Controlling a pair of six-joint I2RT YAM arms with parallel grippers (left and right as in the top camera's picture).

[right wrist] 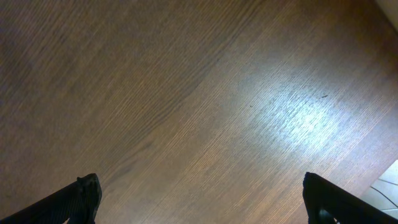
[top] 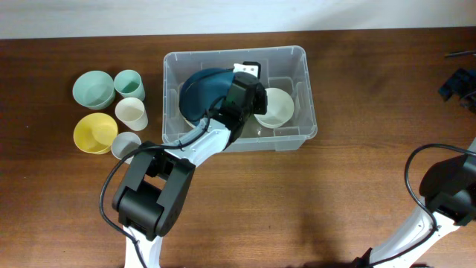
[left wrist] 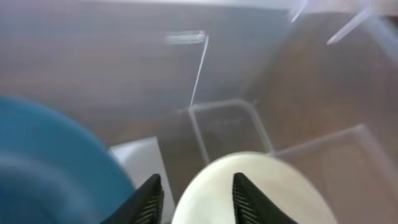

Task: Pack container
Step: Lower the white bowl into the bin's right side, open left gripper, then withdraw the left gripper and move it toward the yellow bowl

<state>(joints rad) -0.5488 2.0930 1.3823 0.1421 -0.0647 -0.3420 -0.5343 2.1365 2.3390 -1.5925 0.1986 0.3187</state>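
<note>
The clear plastic container [top: 234, 52] stands at the table's back centre. Inside it lie a dark blue bowl [top: 204, 89] on the left and a cream bowl [top: 277, 106] on the right. My left gripper [left wrist: 196, 186] reaches down into the container between the two bowls. Its jaws stand apart astride the near rim of the cream bowl [left wrist: 280, 193], with a visible gap and no grip on it. The blue bowl [left wrist: 50, 168] is just to its left, over the white label [left wrist: 143, 162]. My right gripper [right wrist: 199, 199] hangs wide open above bare wood, with nothing between its fingers.
Left of the container stand a mint bowl [top: 93, 88], a green cup [top: 129, 83], a cream cup [top: 132, 113], a yellow bowl [top: 95, 132] and a grey cup [top: 125, 144]. The right arm [top: 446, 186] is at the front right. Dark gear [top: 457, 82] sits at the right edge.
</note>
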